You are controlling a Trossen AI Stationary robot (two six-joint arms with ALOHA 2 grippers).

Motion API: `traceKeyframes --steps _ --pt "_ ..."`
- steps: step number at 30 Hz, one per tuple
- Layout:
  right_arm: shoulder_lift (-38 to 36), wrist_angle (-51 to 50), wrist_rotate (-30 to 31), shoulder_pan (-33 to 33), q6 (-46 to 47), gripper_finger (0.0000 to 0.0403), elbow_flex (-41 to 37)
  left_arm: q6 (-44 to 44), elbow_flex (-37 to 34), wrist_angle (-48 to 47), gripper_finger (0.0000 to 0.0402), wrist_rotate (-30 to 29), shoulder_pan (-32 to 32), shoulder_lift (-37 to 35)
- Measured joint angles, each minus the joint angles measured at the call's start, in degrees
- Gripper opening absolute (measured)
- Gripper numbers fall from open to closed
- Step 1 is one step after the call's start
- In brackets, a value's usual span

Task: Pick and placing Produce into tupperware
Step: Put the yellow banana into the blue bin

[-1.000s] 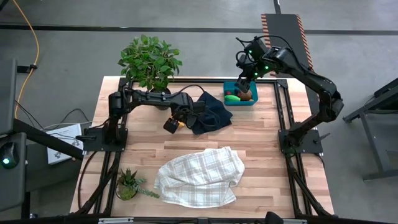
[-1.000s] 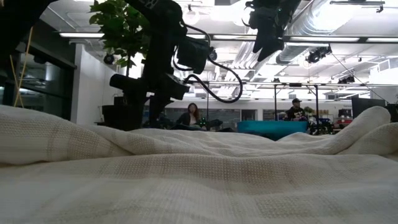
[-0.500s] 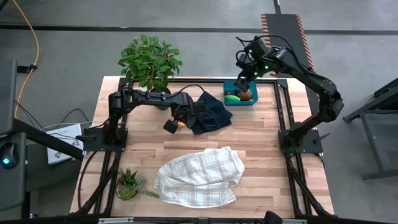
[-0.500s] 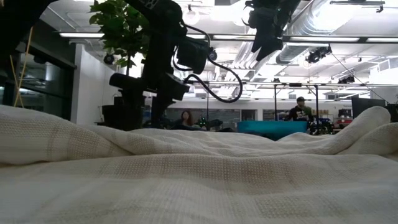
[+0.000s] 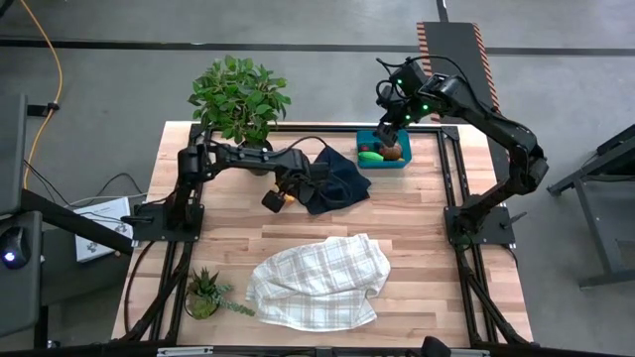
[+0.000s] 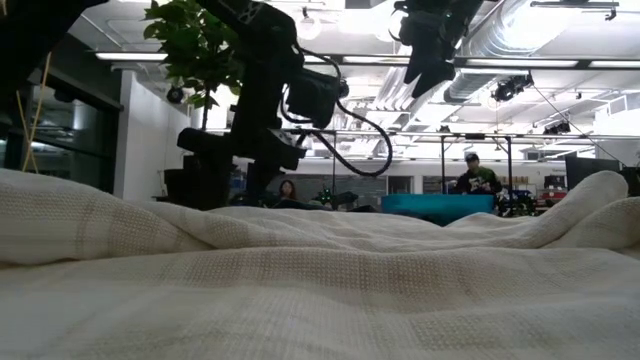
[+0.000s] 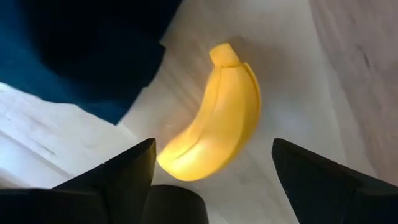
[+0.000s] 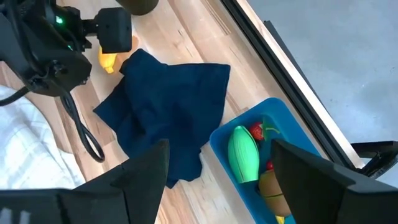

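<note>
Your left tool (image 5: pixel 281 196) is low over the worktop (image 5: pixel 417 238), toward the middle of its far half, right at the near-left edge of the dark navy cloth (image 5: pixel 337 178). Its fingers (image 7: pixel 118 171) are spread apart, and the yellow banana (image 7: pixel 214 118) lies on the wood between them, not clamped; the left wrist view shows bare wood on both sides of it. The banana sits just beside the cloth's edge.

Your right tool (image 5: pixel 387 127) hangs above the tupperware (image 5: pixel 363 138), which stands near the far right corner of the worktop, just beside the cloth. Its fingers (image 8: pixel 140 174) are apart and hold nothing. Inside the teal box you can see a bright green piece (image 8: pixel 244 152), small red cherries (image 8: pixel 257 132) next to it, and a brown piece (image 8: pixel 273 185) toward one end.

A white checked towel (image 5: pixel 319 280) lies crumpled near the front edge of the worktop. A large potted plant (image 5: pixel 238 96) stands at the far left corner and a small one (image 5: pixel 205 293) at the near left corner.
</note>
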Motion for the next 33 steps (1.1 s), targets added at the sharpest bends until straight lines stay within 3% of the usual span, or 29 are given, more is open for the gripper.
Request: traceKeyframes --steps 20,33 --pt "0.0 1.8 -0.1 0.0 1.0 0.027 0.0 0.7 0.0 -0.8 0.0285 3.9 2.2 0.0" --pt "0.0 1.8 -0.1 0.0 1.1 0.027 0.0 1.1 -0.1 0.0 0.028 2.9 2.2 1.7"
